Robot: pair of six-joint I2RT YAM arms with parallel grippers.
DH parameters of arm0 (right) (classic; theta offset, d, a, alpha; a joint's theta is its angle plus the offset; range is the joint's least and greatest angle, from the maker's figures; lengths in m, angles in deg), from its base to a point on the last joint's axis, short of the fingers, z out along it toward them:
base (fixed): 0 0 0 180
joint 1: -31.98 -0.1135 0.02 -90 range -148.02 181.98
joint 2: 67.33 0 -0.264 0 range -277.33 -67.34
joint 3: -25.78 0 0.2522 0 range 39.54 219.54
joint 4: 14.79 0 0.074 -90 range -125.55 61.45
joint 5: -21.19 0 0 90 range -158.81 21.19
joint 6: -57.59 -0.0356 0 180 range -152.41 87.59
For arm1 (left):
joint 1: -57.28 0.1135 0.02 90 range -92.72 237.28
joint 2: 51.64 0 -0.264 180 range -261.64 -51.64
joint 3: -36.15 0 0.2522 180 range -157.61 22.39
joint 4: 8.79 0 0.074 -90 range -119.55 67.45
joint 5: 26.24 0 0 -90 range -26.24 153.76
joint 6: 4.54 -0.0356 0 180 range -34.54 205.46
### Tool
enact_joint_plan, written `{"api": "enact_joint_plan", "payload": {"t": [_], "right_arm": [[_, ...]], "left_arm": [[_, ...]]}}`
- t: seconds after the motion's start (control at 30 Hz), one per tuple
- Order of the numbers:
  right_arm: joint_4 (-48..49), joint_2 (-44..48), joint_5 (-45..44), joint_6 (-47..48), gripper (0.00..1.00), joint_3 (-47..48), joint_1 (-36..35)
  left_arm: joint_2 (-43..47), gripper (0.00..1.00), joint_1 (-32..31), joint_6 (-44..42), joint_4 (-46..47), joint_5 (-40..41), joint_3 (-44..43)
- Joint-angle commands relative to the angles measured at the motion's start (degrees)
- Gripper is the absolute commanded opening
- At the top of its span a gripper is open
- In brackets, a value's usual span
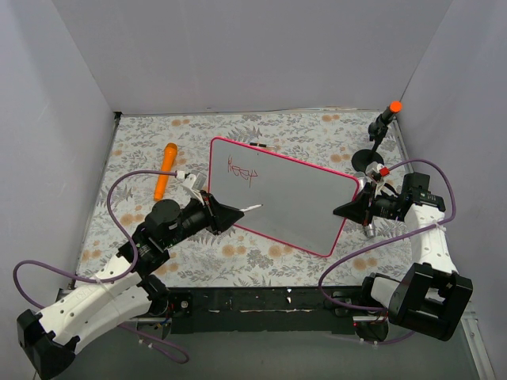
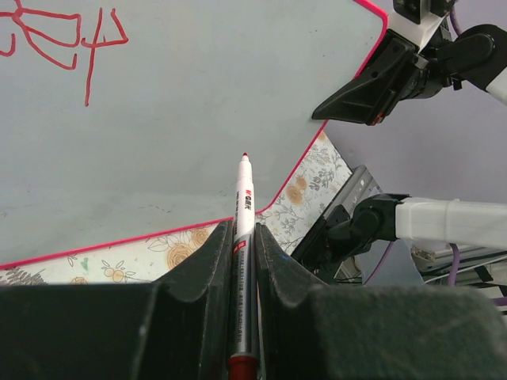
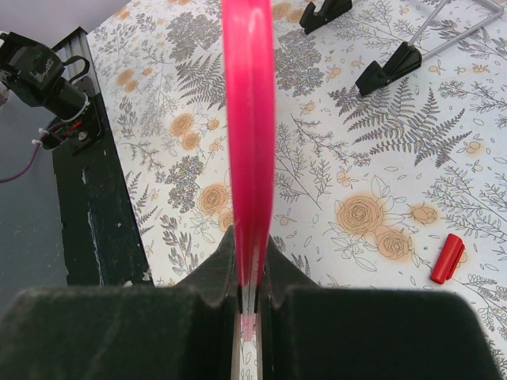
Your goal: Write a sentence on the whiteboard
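The whiteboard [image 1: 293, 206] lies tilted across the middle of the floral mat, glossy white with a pink-red frame. Red handwritten strokes of the sentence [image 1: 242, 169] sit near its far left corner, also seen in the left wrist view [image 2: 71, 39]. My left gripper [image 1: 238, 212] is shut on a slim marker [image 2: 244, 206], whose red tip points over the board's near left part; whether it touches, I cannot tell. My right gripper [image 1: 348, 207] is shut on the whiteboard's right edge, with the pink frame [image 3: 249, 119] between its jaws [image 3: 250, 245].
An orange pen-like object [image 1: 166, 169] lies on the mat left of the board. A black stand with an orange top [image 1: 386, 119] rises at the far right. A red cap [image 3: 446, 258] lies on the mat, and two black feet [image 3: 388, 70] rest beyond it. Grey walls enclose the table.
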Motion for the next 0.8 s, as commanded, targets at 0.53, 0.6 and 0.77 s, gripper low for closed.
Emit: {"api": "enact_joint_plan", "payload": {"t": [0.53,0.6,0.77], "right_arm": [[2.8,1.4,-6.1,3.4,0.01,0.2,0.0],[2.8,1.4,-6.1,3.4,0.01,0.2,0.0],[2.8,1.4,-6.1,3.4,0.01,0.2,0.0]], "left_arm": [[1.7,0.0,-0.3,-0.1,0.3,3.0,1.0],[1.7,0.0,-0.3,0.0,0.3,2.9,0.9],[0.9,0.0,-0.3,0.1,0.7,2.3,0.7]]}}
